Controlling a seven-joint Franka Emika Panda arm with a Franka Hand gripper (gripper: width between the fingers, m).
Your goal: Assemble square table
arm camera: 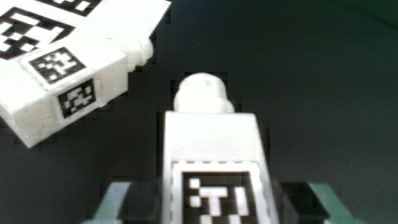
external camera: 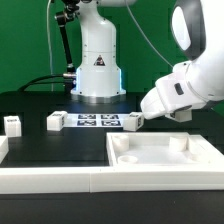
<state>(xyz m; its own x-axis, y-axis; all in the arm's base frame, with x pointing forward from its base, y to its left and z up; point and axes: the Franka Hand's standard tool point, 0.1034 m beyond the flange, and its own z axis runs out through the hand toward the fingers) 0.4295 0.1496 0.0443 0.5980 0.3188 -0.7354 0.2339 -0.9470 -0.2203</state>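
The white square table top (external camera: 165, 152), a tray with a raised rim, lies at the exterior view's right front. My gripper (external camera: 138, 119) reaches down just beyond its far edge, right of the middle. It is shut on a short white tagged leg (external camera: 131, 121) close to the black table surface. In the wrist view the leg (arm camera: 214, 140) runs out from between the fingers (arm camera: 125, 200), with its rounded peg end pointing away and a tag near the jaws. Another white tagged leg (arm camera: 71, 70) lies close beside it. Two more legs (external camera: 57, 120) (external camera: 12, 124) stand to the exterior view's left.
The marker board (external camera: 97, 121) lies flat in front of the robot base (external camera: 97, 70). A long white rail (external camera: 50, 180) runs along the front edge, touching the table top's front side. Cables trail at the back left.
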